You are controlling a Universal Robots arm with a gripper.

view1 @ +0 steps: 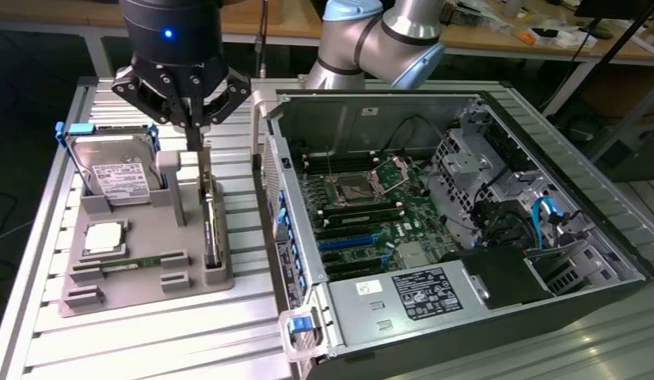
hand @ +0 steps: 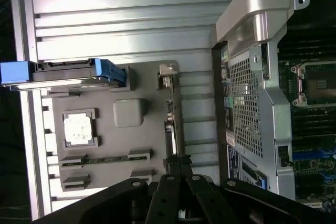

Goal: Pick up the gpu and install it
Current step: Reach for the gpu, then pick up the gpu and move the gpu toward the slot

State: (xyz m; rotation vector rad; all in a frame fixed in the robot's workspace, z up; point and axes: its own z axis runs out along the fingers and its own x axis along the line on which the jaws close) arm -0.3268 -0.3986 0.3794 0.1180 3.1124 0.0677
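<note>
The gpu stands on edge in a slot of the grey parts holder, a thin dark card with a pale bracket at its far end. The wrist view looks down on the gpu edge-on. My gripper hangs above the holder, over the card's line, its fingers shut together with nothing between them. Its black fingers point down toward the card's nearer end. The open computer case lies to the exterior view's right, its motherboard and blue expansion slots exposed.
The holder also carries a silver hard drive in a blue-handled caddy, a processor chip and a green memory stick. The case wall stands close beside the holder. Ribbed aluminium table lies around it.
</note>
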